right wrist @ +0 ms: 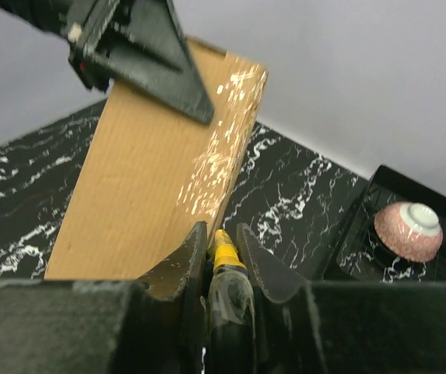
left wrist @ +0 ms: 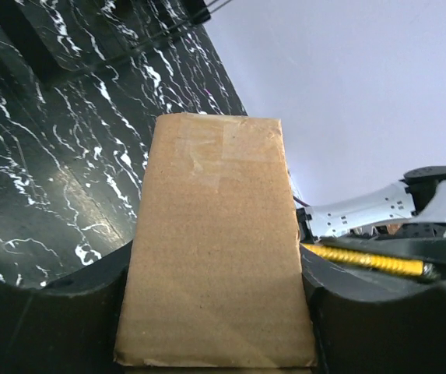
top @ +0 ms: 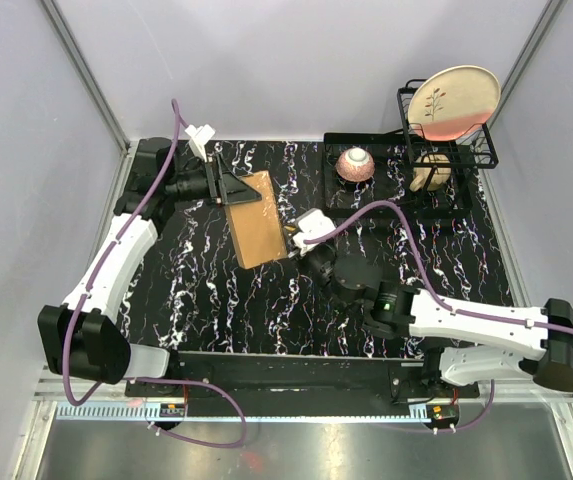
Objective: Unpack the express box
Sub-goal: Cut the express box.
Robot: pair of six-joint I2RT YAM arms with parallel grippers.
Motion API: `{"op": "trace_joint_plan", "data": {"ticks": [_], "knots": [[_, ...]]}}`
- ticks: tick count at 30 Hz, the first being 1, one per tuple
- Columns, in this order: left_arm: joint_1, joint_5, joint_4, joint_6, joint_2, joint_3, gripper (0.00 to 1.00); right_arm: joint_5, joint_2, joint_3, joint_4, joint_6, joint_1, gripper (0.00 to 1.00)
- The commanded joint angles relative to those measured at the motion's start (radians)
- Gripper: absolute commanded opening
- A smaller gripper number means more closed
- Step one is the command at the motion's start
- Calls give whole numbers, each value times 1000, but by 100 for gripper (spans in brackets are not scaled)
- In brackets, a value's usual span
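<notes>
Yellow knife [right wrist: 224,254] mostly hidden between right fingers [right wrist: 180,274].

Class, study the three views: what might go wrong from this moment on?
1. The knife, clamped in the right gripper, sits at the box edge; too deep a cut may damage whatever is inside.
2. The left gripper grips only one end of the box, so the knife's push may twist it loose.
</notes>
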Motion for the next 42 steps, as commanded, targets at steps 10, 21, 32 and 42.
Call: {"op": "trace_joint_plan", "data": {"ticks": [10,21,32,42], "knots": [[4,-3,76,52,-58,-33,0,79,-47,59,109,-129,36,0],[-6,201,643,-450,-66,-190,0,-15,-21,63,380,-218,36,0],[-14,228,888,-633,-72,-236,0,-46,44,103,438,-283,38,0],[-14,225,890,-637,-75,-241,0,-44,70,118,449,-360,36,0]]}}
